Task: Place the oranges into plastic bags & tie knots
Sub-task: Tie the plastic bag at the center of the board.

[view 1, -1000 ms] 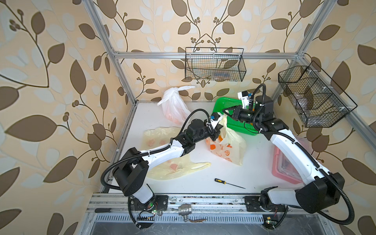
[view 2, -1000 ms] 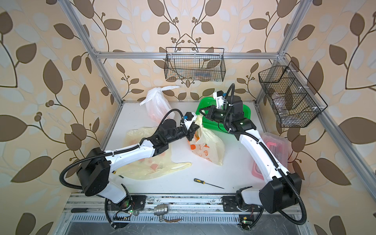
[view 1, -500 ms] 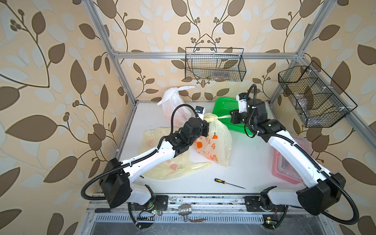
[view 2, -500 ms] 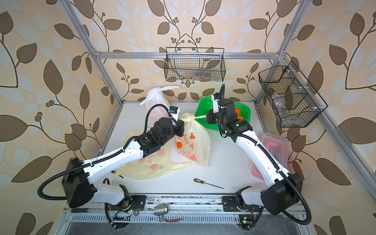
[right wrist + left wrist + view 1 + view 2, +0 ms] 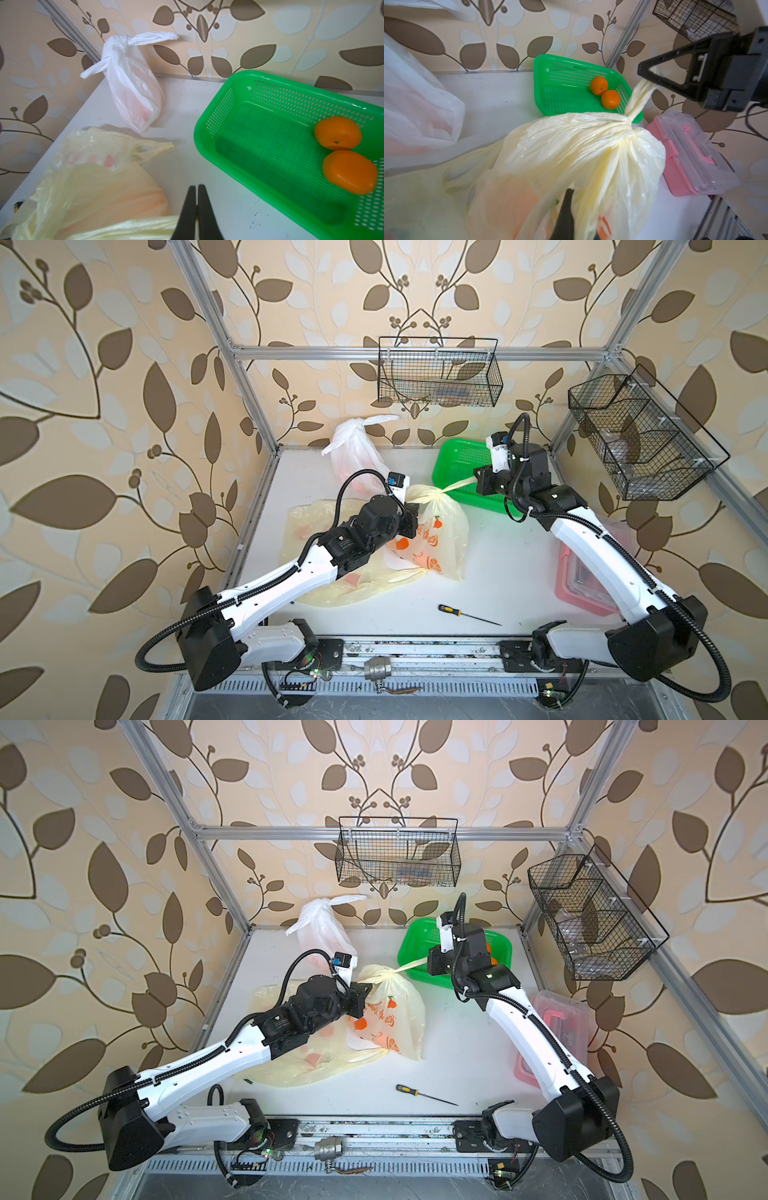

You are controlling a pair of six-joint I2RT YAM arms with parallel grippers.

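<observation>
Far left, a flat pale yellow plastic bag (image 5: 307, 522) lies under the left arm. The left gripper (image 5: 411, 516) is pressed together, and it looks like it's pinching plastic at the neck of the standing pale yellow fruit-print plastic bag (image 5: 440, 539) mid-table. Its knot (image 5: 630, 123) is bunched but not snug, I'd say. The right gripper (image 5: 478, 483) is clamped on the taut handle strap (image 5: 639, 97), above a green perforated plastic basket (image 5: 446, 456) holding two small oranges (image 5: 599, 85). Pull harder and I reckon the thin strap tears or slips out, or the bag tips over.
</observation>
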